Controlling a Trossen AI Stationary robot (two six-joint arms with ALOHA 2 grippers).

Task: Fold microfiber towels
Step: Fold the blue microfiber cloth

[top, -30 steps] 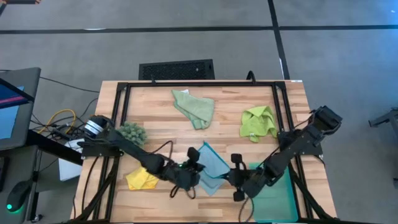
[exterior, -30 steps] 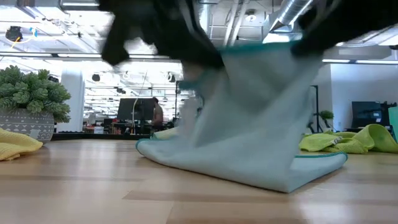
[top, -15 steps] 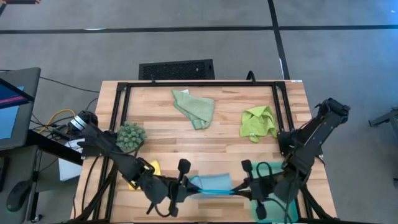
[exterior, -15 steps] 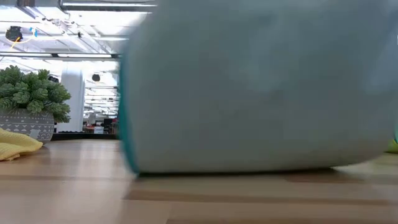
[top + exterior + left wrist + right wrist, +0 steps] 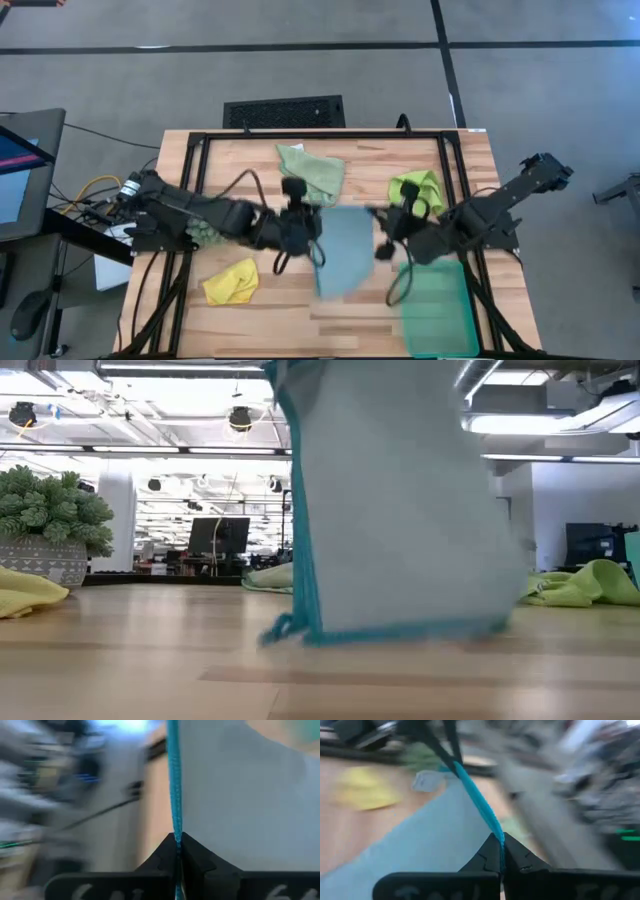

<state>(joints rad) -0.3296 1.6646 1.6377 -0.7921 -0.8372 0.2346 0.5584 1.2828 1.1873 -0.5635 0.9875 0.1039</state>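
Your left claw [image 5: 312, 226] is pinched tight on one top corner of the light blue towel [image 5: 343, 250], and your right claw [image 5: 380, 228] is clamped on the other corner, so the cloth hangs between them over the middle of the tabletop [image 5: 250, 185]. In the low view its teal-edged bottom hem hangs clear of the wood. In the left wrist view that teal edge runs straight into the closed tips. The sage green towel [image 5: 312, 173] lies just behind, the lime towel [image 5: 416, 192] near your right arm, the yellow towel [image 5: 229, 282] nearer the front left, and the teal tray [image 5: 435, 310] front right.
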